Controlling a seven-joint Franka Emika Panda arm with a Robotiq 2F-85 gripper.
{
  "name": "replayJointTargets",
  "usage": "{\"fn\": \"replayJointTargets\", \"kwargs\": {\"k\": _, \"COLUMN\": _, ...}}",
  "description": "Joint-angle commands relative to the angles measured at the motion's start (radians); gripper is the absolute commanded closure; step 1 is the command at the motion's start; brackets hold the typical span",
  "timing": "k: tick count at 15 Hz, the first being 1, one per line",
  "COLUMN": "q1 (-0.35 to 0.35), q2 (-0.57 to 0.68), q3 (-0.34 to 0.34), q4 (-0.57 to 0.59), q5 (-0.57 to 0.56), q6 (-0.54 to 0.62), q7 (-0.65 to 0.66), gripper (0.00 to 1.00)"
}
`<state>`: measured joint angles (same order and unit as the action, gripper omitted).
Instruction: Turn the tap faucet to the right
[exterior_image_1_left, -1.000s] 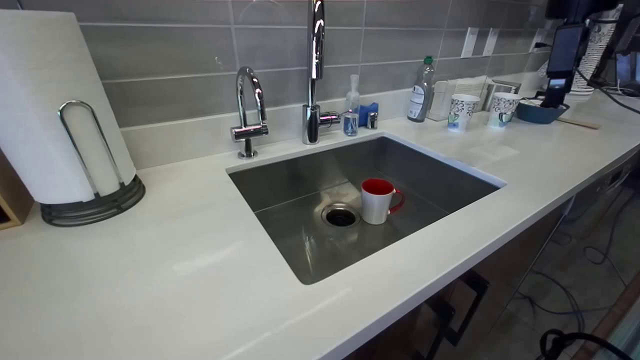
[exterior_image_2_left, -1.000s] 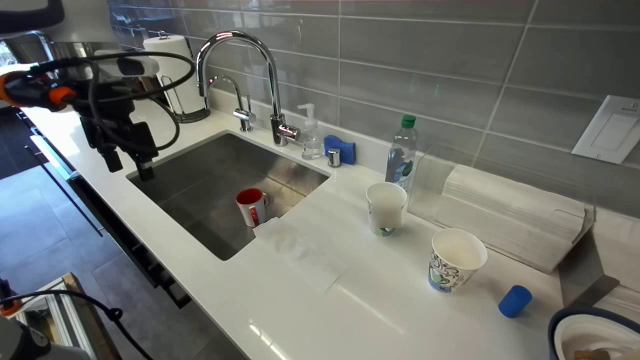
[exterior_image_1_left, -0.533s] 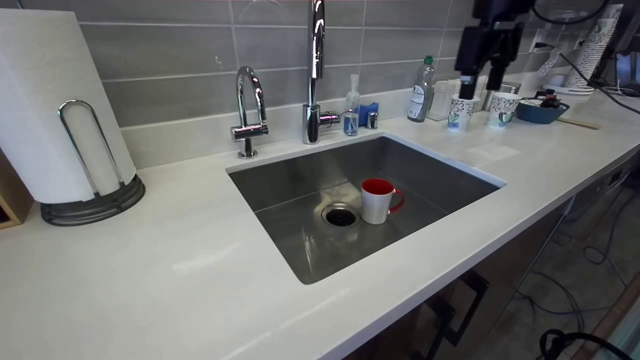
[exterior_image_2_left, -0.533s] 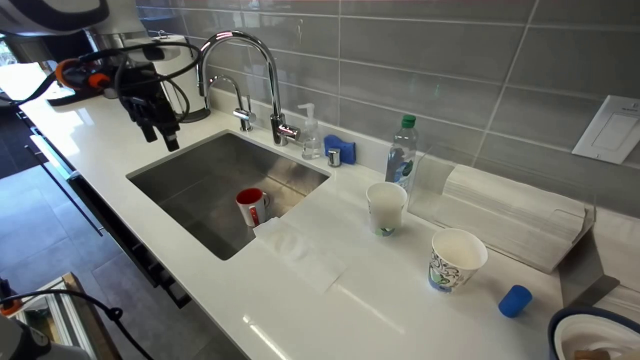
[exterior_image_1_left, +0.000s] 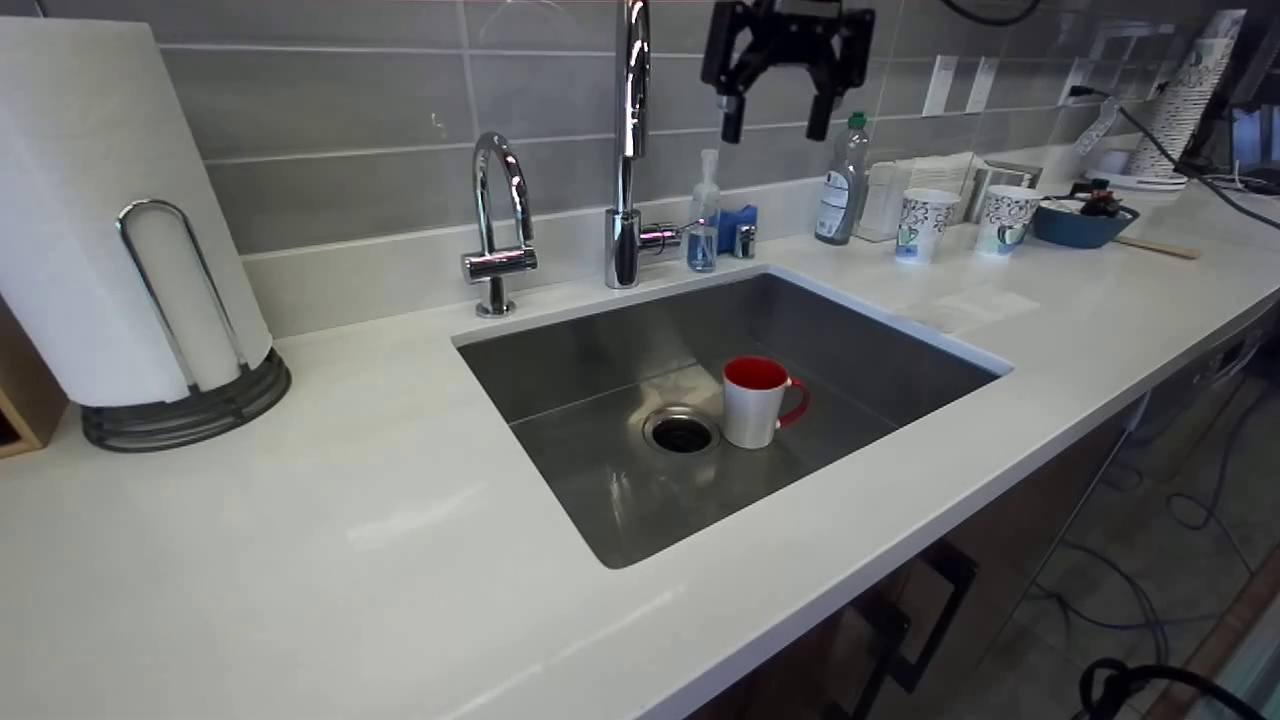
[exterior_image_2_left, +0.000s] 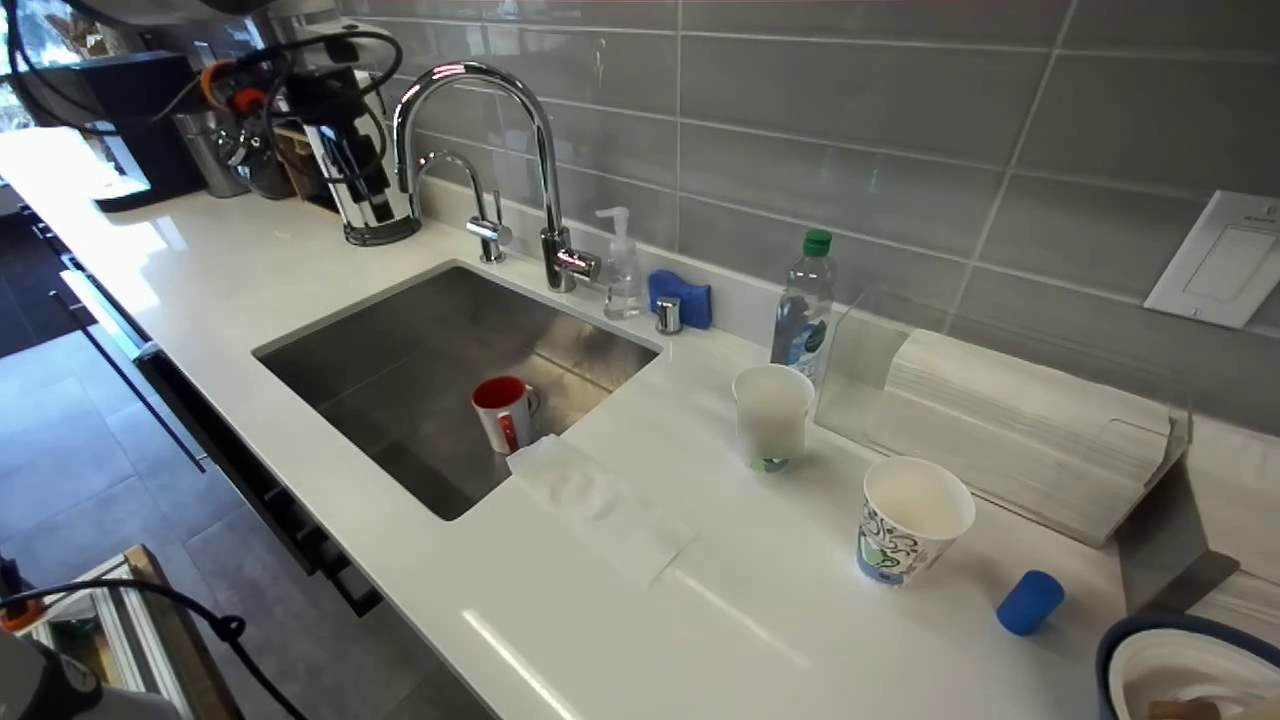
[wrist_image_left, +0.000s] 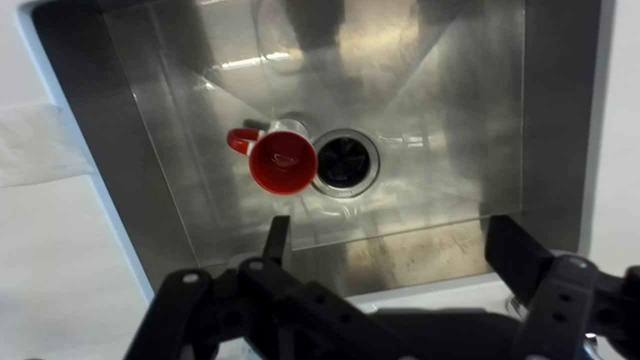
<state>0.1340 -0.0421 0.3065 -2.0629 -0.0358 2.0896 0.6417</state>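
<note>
Open room separates the end effector (exterior_image_1_left: 776, 125), spread wide above the straight-edged metal sink (exterior_image_1_left: 600, 360), from the chrome faucet (exterior_image_1_left: 632, 140), whose tall, smooth arch rises from the glossy white surface (exterior_image_1_left: 400, 480) just behind the sink's back rim.

In an exterior view, we saw the tall faucet (exterior_image_1_left: 628, 130) cut off above. In the wrist view, we logged the gripper (wrist_image_left: 391, 222) blurred and cut off below. Print on the green-capped bottle (exterior_image_1_left: 843, 188) was too small for us.
</note>
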Motion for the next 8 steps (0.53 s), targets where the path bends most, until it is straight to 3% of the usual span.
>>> {"fn": "replayJointTargets", "kwargs": {"k": 1, "q1": 0.054, "q2": 0.131, "q3": -0.012, "q4": 0.184, "q5": -0.055, "q6": 0.026, "q7": 0.076, "gripper": 0.0}}
{"fn": "replayJointTargets", "kwargs": {"k": 4, "q1": 0.091, "q2": 0.188, "q3": -0.025, "q4": 0.265, "q5": -0.035, "q6": 0.066, "q7": 0.051, "gripper": 0.0}}
{"fn": "replayJointTargets", "kwargs": {"k": 8, "q1": 0.133, "q2": 0.235, "q3": -0.055, "q4": 0.314, "q5": -0.095, "q6": 0.163, "q7": 0.082, "gripper": 0.0}}
